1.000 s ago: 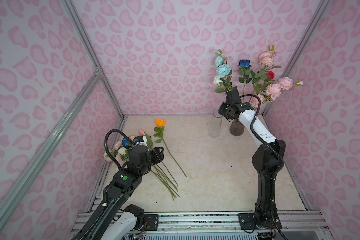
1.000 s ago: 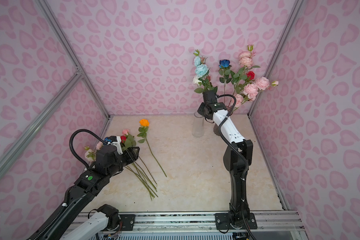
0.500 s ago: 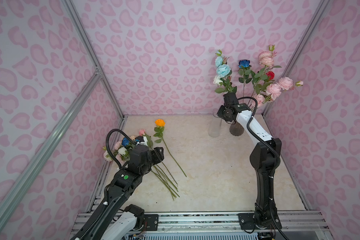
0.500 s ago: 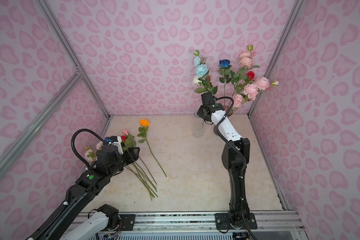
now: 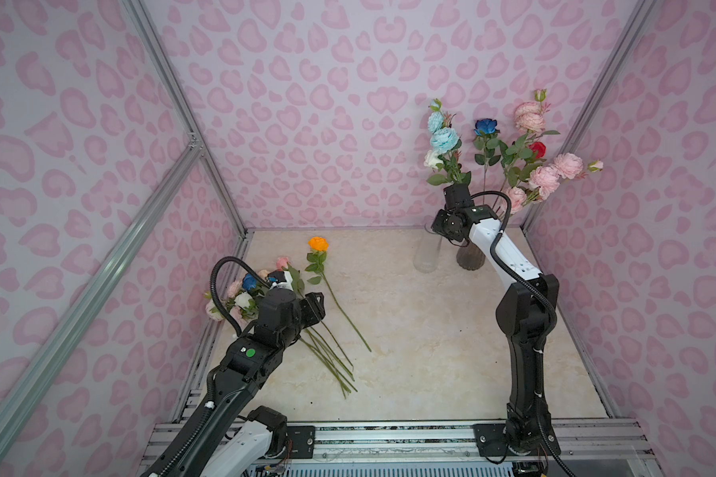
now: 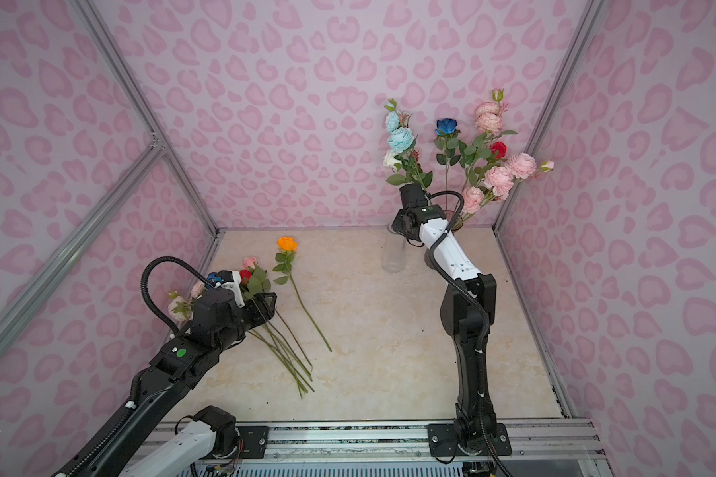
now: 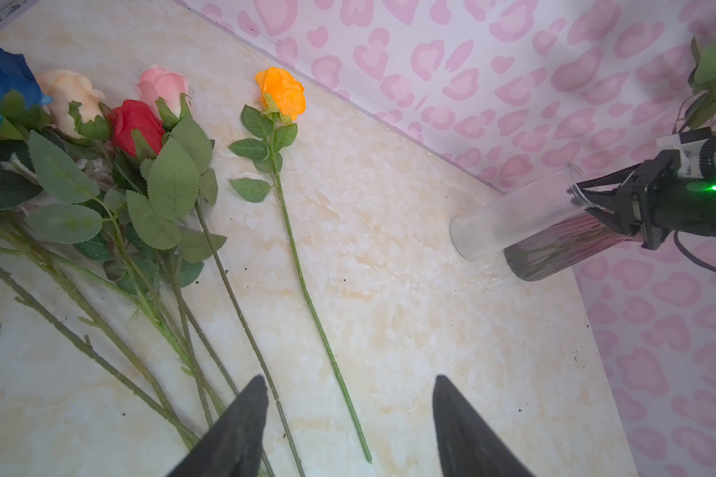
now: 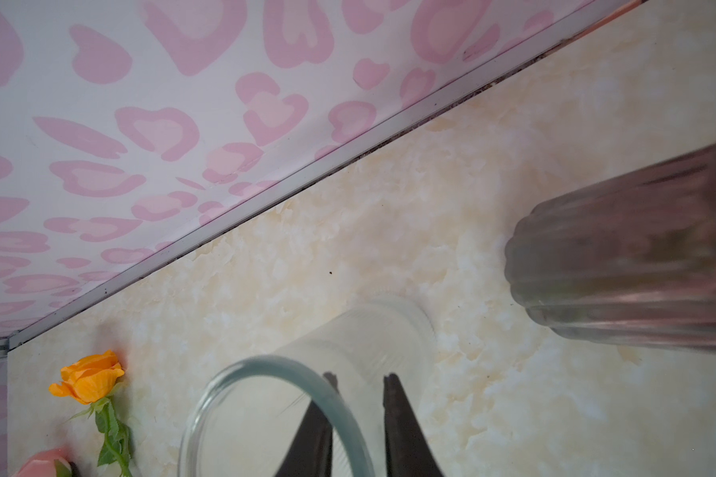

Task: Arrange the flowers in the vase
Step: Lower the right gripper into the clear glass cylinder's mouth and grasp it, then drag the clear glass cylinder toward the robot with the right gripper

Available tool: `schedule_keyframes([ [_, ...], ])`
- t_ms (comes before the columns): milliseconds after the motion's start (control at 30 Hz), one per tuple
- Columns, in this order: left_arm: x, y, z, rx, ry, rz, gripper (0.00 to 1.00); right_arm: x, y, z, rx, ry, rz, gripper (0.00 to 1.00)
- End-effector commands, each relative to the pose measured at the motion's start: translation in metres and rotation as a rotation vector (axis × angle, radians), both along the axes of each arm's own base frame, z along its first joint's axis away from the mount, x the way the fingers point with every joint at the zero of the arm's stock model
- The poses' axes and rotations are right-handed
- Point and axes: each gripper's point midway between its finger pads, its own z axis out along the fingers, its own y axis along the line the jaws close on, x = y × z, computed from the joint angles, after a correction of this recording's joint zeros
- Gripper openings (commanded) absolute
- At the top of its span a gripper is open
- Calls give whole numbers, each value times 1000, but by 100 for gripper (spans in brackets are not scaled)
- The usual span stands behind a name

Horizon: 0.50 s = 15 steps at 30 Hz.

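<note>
Two vases stand at the back right. A smoky ribbed vase (image 5: 470,258) holds the flowers (image 5: 443,138), light blue, dark blue, red and pink. Beside it a clear vase (image 5: 425,258) is empty. My right gripper (image 8: 359,378) straddles the clear vase's rim (image 8: 265,362), one finger inside and one outside. A narrow gap shows between the fingers. More flowers (image 7: 137,124) lie in a pile at the left. An orange rose (image 5: 318,243) lies apart from them. My left gripper (image 7: 350,380) hovers open over their stems, holding nothing.
Pink patterned walls close in the left, back and right sides. Both vases stand near the back wall's metal edge (image 8: 265,206). The right arm (image 5: 525,314) rises from the front rail. Bare marble floor (image 5: 430,351) lies between the stems and the right arm.
The right gripper's jaws have narrowed around the clear vase's rim, and the arm has shifted slightly left. The left arm and the flowers on the floor have not moved.
</note>
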Motion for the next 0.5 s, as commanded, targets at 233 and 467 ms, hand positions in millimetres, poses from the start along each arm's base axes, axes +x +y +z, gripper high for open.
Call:
schedule_keyframes([
  [233, -1, 4, 10, 19, -30, 8, 65, -6, 1, -1, -19, 11, 32, 12],
  [467, -1, 5, 10, 18, -33, 12, 65, -10, 0, -2, -30, 16, 45, 6],
])
